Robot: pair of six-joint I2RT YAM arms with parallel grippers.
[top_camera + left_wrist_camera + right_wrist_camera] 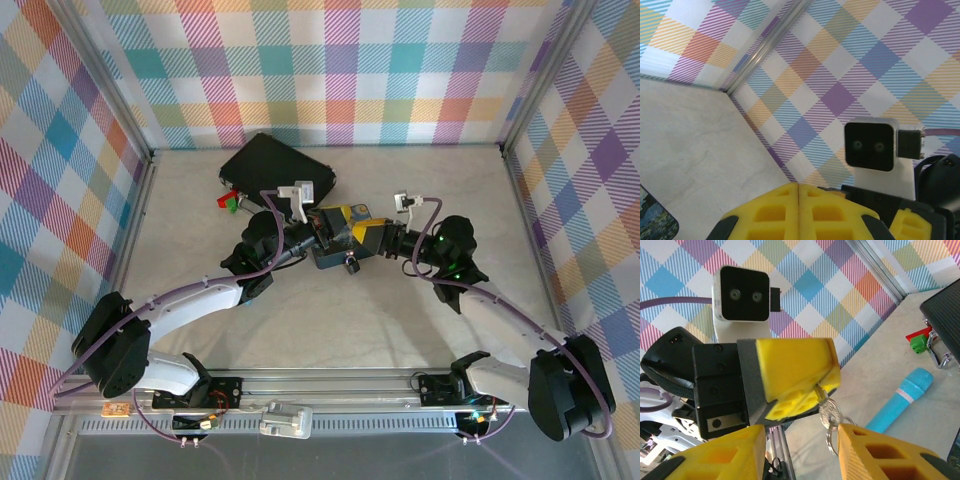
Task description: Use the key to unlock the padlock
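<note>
1. The left claw [798, 207], its ribbed yellow pads pressed together, clamps the thin silvery key [826, 409] above the painted tin [328, 259].
2. The key's round head and wire ring dangle.
3. The right claw [800, 452] gapes apart, flanking that ring.
4. The tin rests on the pale marbled tabletop [330, 335].

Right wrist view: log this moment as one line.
left gripper: shut on small silvery metal key | right gripper: open, fingertips near key | key ring: hanging free

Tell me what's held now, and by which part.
The left gripper is shut on the key, pinching its blade; the bow hangs free. The right gripper is open, holding nothing.
</note>
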